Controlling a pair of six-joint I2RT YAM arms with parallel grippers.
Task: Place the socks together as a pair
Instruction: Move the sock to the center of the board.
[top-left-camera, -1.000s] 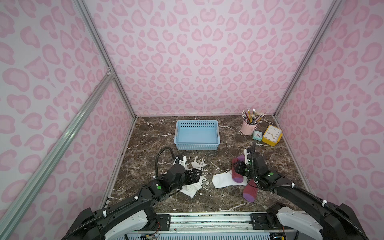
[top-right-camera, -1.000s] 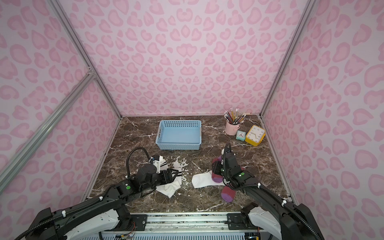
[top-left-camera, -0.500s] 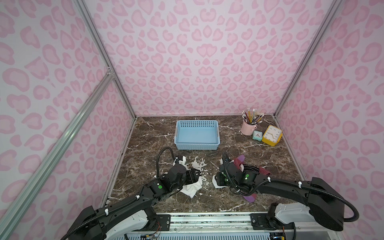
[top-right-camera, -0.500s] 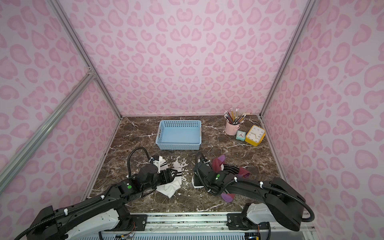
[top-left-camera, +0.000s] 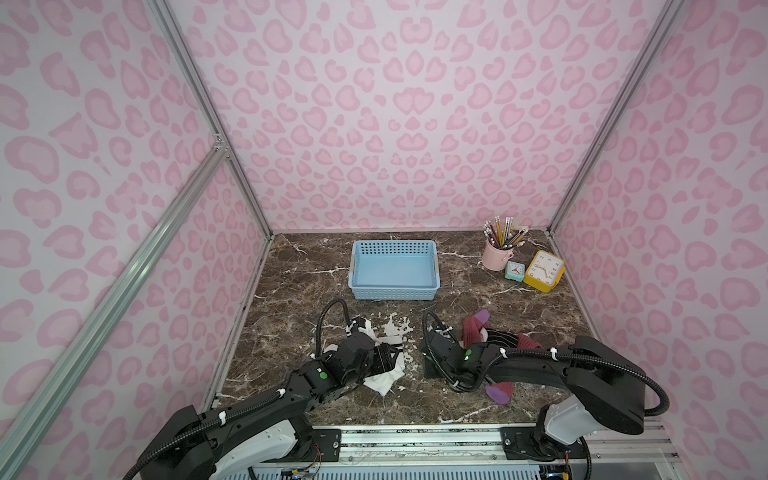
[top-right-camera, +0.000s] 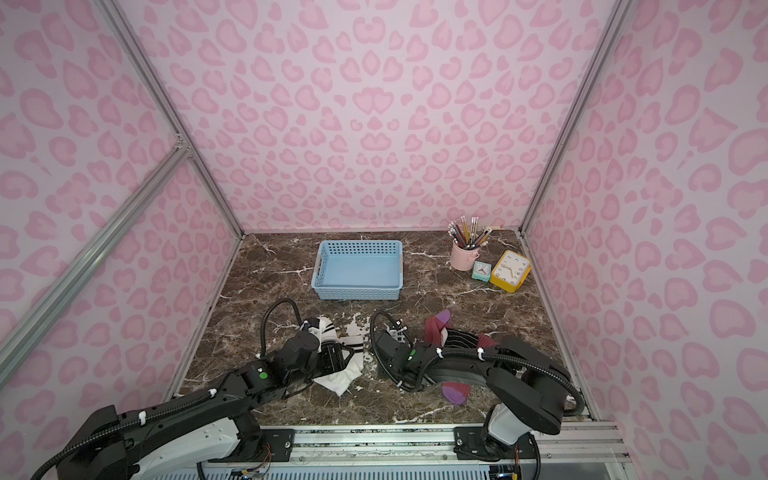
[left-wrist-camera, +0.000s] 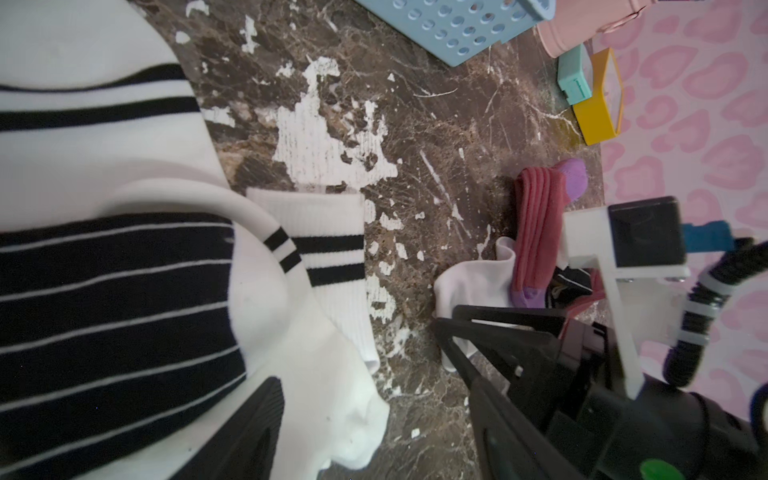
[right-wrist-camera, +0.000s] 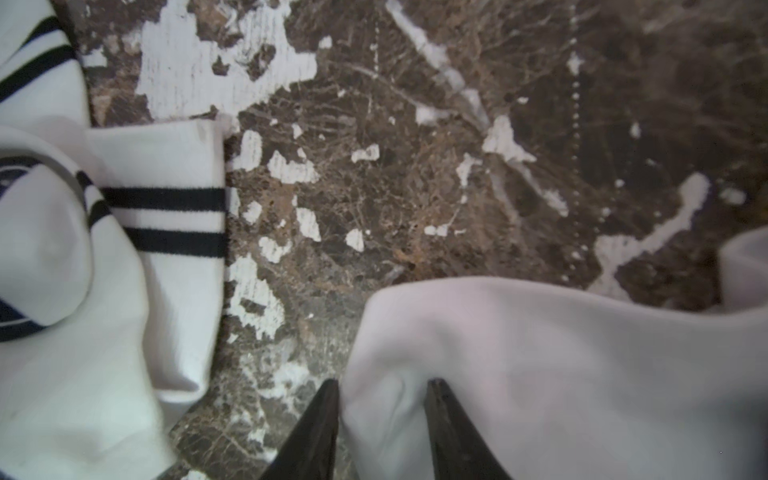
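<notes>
Two white socks (top-left-camera: 386, 380) with two black bands lie bunched at the front left, with a black striped sock (left-wrist-camera: 116, 311) on them. My left gripper (left-wrist-camera: 355, 353) is open over this heap, a white toe between its fingers. A third white sock (right-wrist-camera: 540, 353) lies in the middle of the table. My right gripper (right-wrist-camera: 380, 384) straddles its edge, jaws apart, with a fold of fabric puckered between them. In both top views the right gripper (top-left-camera: 430, 368) hides most of that sock. Maroon socks (top-left-camera: 473, 328) with purple toes and another black striped sock (top-right-camera: 461, 336) lie behind the right arm.
A blue basket (top-left-camera: 395, 293) stands at the back centre. A pink pencil cup (top-left-camera: 496, 255), a small teal clock (top-left-camera: 514, 271) and a yellow clock (top-left-camera: 544, 270) sit at the back right. Pink patterned walls close in three sides.
My right arm has swung left from the maroon socks to the white sock in the middle, and its jaws have narrowed. The left gripper stays on the heap, slightly narrower.
</notes>
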